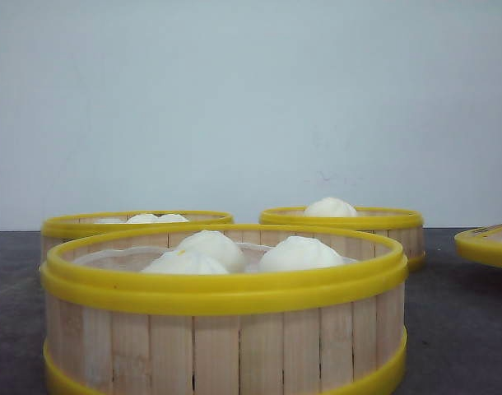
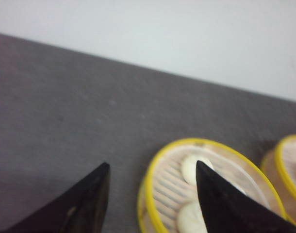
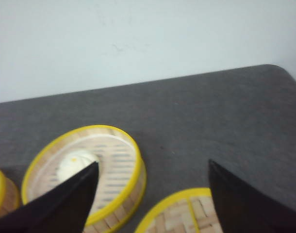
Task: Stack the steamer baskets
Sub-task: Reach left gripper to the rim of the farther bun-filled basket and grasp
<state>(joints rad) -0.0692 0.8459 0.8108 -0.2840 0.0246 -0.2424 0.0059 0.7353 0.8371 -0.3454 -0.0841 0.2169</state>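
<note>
The dark grey bench [image 1: 457, 329] carries everything, with a pale wall [image 1: 251, 99] behind it; the nearest steamer basket [image 1: 222, 337] stands at the front in the front view and fills most of the lower picture, its slat wall between two yellow rims, and three white buns [image 1: 299, 253] lie inside it; behind it on the left stands a second steamer basket [image 1: 136, 224] with buns that just show over the rim, and behind on the right a third steamer basket [image 1: 374, 220] with one bun [image 1: 330, 207]; the three baskets stand apart, none on top of another; at the right edge a flat yellow-rimmed lid [image 1: 485, 244] shows only partly; the left tool [image 2: 153, 167] hangs above the bench with its two black fingers [image 2: 90, 199] spread wide and nothing between them, one finger over a basket with buns; the right tool [image 3: 153, 167] is also spread wide and holds nothing, one finger over the basket with one bun and the lid [image 3: 179, 213] below.
</note>
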